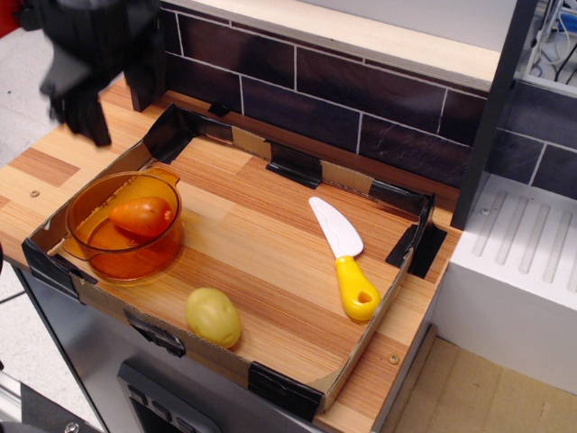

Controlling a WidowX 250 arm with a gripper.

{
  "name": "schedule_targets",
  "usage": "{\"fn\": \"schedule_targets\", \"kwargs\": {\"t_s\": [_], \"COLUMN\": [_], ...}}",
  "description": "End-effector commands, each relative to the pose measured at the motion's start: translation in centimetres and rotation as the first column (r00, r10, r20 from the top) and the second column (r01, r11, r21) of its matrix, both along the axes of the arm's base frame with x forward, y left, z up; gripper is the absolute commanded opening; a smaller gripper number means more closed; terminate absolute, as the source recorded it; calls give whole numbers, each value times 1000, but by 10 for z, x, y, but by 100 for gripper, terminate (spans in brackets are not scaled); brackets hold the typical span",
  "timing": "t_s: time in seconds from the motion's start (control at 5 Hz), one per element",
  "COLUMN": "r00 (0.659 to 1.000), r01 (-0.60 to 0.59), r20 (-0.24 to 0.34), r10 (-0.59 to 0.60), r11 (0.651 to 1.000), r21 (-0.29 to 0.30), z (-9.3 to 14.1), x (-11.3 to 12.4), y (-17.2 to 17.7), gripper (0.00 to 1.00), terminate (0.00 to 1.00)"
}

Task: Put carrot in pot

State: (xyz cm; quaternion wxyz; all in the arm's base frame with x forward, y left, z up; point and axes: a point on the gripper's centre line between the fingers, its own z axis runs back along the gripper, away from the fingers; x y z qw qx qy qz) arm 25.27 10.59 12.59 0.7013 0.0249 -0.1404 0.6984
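1 high front-right view looks down across the tray point(379, 311).

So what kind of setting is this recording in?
Probably a toy kitchen mock-up: a wooden counter against a dark tiled backsplash, with plastic play items, a carrot lying in an orange pot, a potato and a yellow-handled knife.

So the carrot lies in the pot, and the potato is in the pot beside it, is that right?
Not quite. The carrot lies in the pot, but the potato is outside it, on the wooden board near the front edge. The observation.image view shows this.
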Motion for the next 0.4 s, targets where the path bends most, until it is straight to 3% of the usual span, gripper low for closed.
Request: {"fn": "schedule_targets", "kwargs": {"t_s": [0.0, 0.2], "r00": [999, 999], "r01": [53, 53], "r20": [-6, -6], "r10": [-53, -53], "r11": [998, 998], "r21": [28, 28], "z": [25, 25], "x": [30, 30], "y": [3, 3], "gripper": [100, 100], "terminate": [0, 100]}}
